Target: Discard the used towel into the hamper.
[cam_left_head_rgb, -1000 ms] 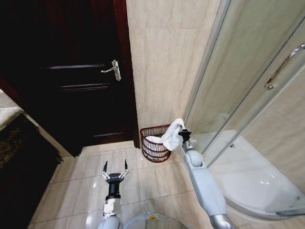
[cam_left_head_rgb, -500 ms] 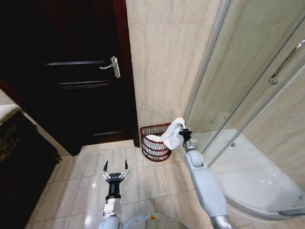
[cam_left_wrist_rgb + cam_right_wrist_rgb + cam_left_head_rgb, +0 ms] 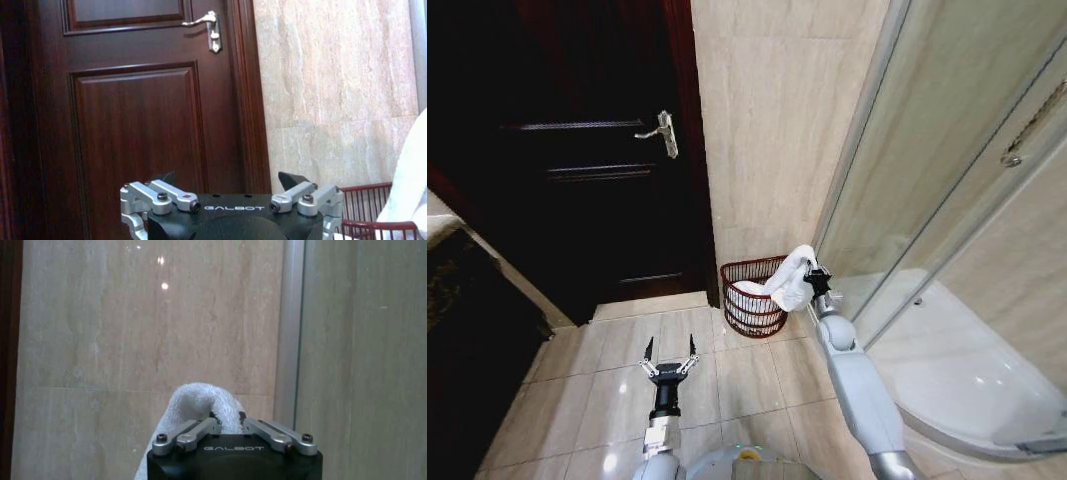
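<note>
The right gripper [image 3: 810, 279] pinches the towel [image 3: 791, 283] over the hamper [image 3: 752, 298] rim. It could slip outside (it hangs near the edge). The left gripper [image 3: 668, 351] waits, fingers spread.

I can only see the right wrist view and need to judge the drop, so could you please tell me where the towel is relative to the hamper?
Observer: In the head view, the towel hangs from the right gripper over the hamper, at its right rim.
Operator: Thank you. Is there anything in the hamper already?
Observer: Yes, something white lies inside it.
Operator: And where is the other arm?
Observer: The left gripper is open and low over the floor tiles, left of the hamper and nearer the robot, facing the dark door.
</note>
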